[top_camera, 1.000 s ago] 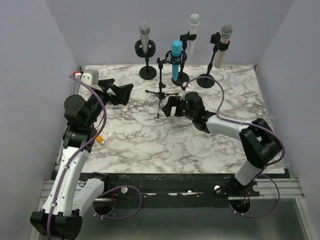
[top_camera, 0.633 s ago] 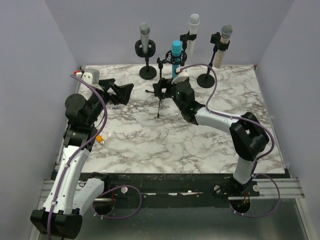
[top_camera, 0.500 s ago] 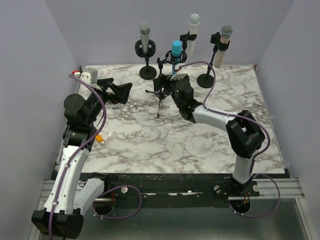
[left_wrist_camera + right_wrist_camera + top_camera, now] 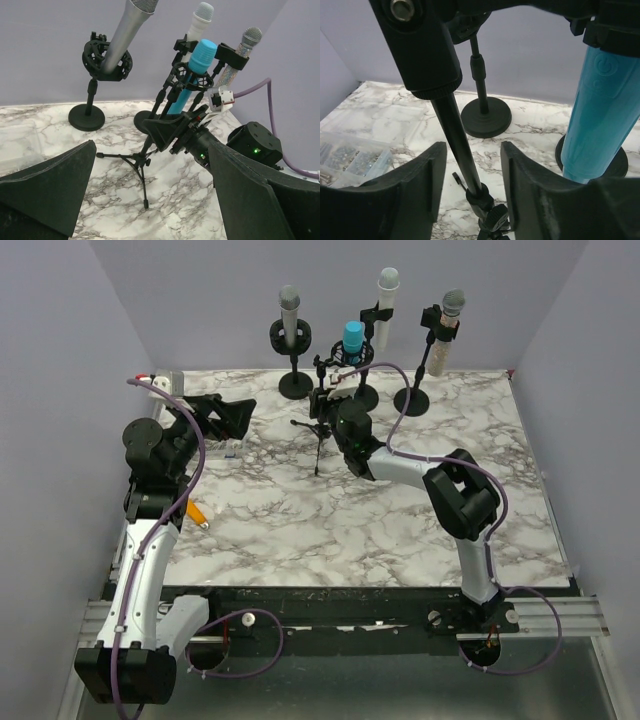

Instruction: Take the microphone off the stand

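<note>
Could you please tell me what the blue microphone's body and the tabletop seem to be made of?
The blue microphone looks like smooth moulded plastic: even satin sheen, embossed power symbol. The tabletop looks like marble or marble-print laminate, white with grey veins; the pictures leave that open.
</note>
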Available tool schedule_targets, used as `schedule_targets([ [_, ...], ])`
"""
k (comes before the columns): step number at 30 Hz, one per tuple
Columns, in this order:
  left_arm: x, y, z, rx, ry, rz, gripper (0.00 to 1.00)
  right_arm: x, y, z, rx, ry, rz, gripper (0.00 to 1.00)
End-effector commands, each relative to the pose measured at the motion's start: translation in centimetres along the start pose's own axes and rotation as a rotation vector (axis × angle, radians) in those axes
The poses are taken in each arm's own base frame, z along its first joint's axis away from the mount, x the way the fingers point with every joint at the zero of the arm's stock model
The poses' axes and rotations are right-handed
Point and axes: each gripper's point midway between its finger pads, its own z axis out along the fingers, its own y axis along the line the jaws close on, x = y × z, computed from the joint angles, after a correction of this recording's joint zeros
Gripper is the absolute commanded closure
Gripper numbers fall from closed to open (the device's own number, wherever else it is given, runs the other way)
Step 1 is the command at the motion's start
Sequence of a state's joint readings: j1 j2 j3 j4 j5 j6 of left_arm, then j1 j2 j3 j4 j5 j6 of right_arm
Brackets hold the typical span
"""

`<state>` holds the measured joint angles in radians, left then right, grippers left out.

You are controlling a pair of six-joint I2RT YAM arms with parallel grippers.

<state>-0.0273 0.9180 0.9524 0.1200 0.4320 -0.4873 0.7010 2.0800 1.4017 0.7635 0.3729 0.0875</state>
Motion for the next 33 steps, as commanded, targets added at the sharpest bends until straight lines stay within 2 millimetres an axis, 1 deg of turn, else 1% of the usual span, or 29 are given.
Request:
schedule_targets([
  [1, -0.3, -0.8, 0.1, 0.052, -0.009, 0.004, 0.01, -1.4, 0.7, 0.5, -0.036, -0.068, -0.031, 0.50],
  [5, -0.1, -0.7, 0.2, 0.055, -0.006, 0.002, 0.01, -0.4, 0.9, 0.6, -0.061, -0.058, -0.095, 0.57],
  [6, -0.1, -0.7, 0.2, 0.055, -0.006, 0.002, 0.01, -0.2, 0.8, 0.6, -0.060, -0.052, -0.107, 0.61],
  [7, 0.0, -0.6, 0.2, 0.054, -0.005, 0.001, 0.01, -0.1, 0.7, 0.6, -0.059, -0.048, -0.115, 0.67],
  [9, 0.1, -0.5, 0.3, 0.053, -0.001, -0.001, 0.01, 0.1, 0.7, 0.5, -0.063, -0.042, -0.116, 0.73],
  [14, 0.4, -0.3, 0.5, 0.051, 0.005, 0.002, 0.01, 0.3, 1.3, -0.1, -0.103, -0.017, -0.123, 0.81],
  [18, 0.7, 0.0, 0.7, 0.042, 0.018, -0.007, 0.01, 0.8, 1.7, -1.3, -0.154, 0.023, -0.113, 0.87],
  [22, 1.3, 0.1, 1.1, 0.052, 0.044, -0.032, 0.01, 1.3, 2.2, -3.6, -0.206, 0.086, -0.061, 0.94],
  [26, 1.8, 0.0, 1.5, 0.064, 0.074, -0.051, 0.01, 2.5, 2.8, -7.0, -0.243, 0.169, -0.032, 0.99],
  [30, 2.1, -0.2, 1.7, 0.084, 0.088, -0.075, 0.01, 3.6, 3.3, -10.3, -0.248, 0.253, -0.049, 0.99],
  [33, 2.6, -0.4, 1.9, 0.092, 0.104, -0.092, 0.01, 4.6, 3.5, -13.5, -0.250, 0.316, -0.064, 0.99],
])
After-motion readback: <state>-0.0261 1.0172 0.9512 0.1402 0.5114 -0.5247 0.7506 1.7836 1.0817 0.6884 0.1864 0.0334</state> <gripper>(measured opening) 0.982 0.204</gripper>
